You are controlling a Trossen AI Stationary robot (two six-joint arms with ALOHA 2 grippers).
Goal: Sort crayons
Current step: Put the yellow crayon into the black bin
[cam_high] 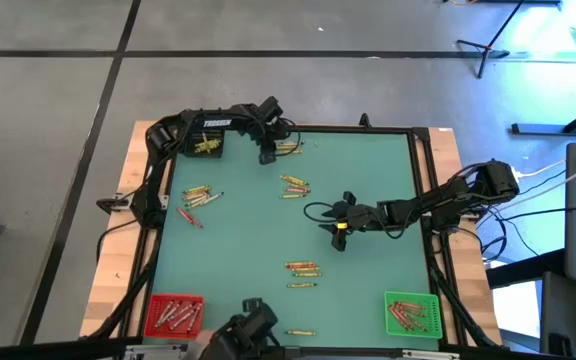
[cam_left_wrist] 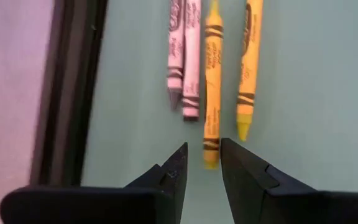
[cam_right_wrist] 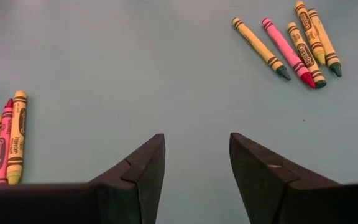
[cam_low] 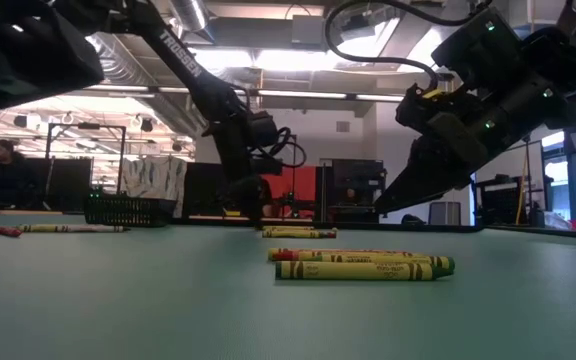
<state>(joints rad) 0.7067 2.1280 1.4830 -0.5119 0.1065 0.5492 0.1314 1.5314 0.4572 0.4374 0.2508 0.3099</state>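
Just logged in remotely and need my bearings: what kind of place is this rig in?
Probably a robotics lab or workshop: bare concrete floor, exposed ceiling ducts, a tripod stand, and a person at a desk behind.

Grey concrete floor (cam_high: 48,150) crossed by dark seam lines was seen overhead. Ceiling strip lights (cam_low: 298,60), exposed ductwork (cam_low: 118,70) and a red panel (cam_low: 303,190) were seen behind.

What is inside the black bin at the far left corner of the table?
The black bin holds several yellowish crayons, lying close together. Their exact number cannot be told, and the left arm's dark links cross the bin's far edge, so anything under them is hidden.
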